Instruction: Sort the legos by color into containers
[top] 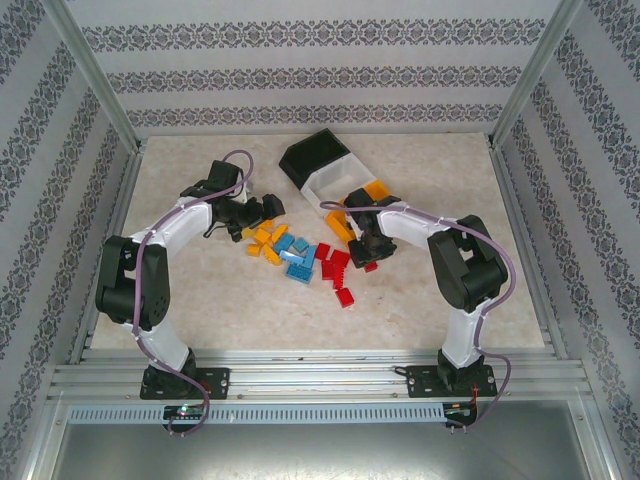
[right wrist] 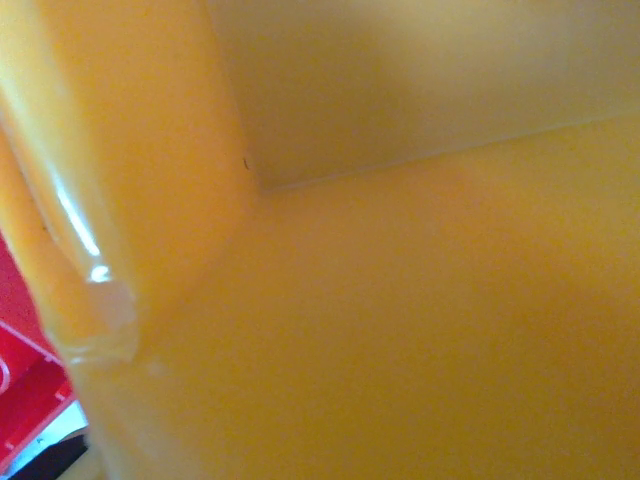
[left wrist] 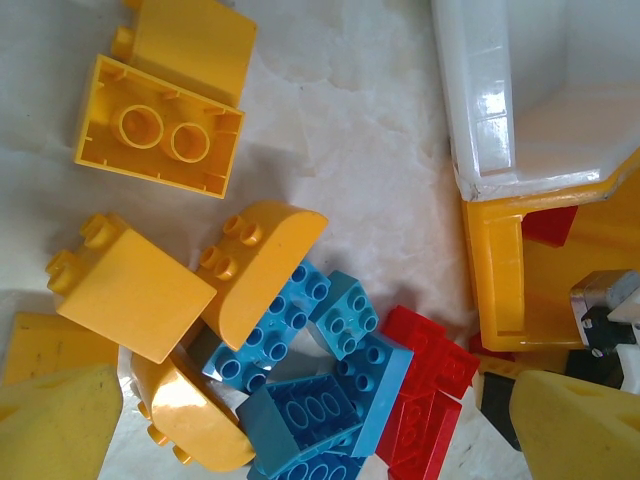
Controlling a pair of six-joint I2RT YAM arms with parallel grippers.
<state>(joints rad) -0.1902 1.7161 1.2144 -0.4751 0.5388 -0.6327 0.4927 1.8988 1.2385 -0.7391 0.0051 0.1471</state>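
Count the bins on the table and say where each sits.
3, joined in a diagonal row: the black bin farthest back, the white bin in the middle, the orange bin nearest, partly under the right arm. None seems hidden.

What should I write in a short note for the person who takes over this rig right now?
Left hand: open, near the yellow legos, holding nothing.
Right hand: at the orange bin; open or shut, I cannot tell.
Things: the yellow legos, blue legos and red legos lie piled on the table in front of the black bin, white bin and orange bin.
Done: little; a red piece shows at the orange bin.
Left: nearly all the sorting.
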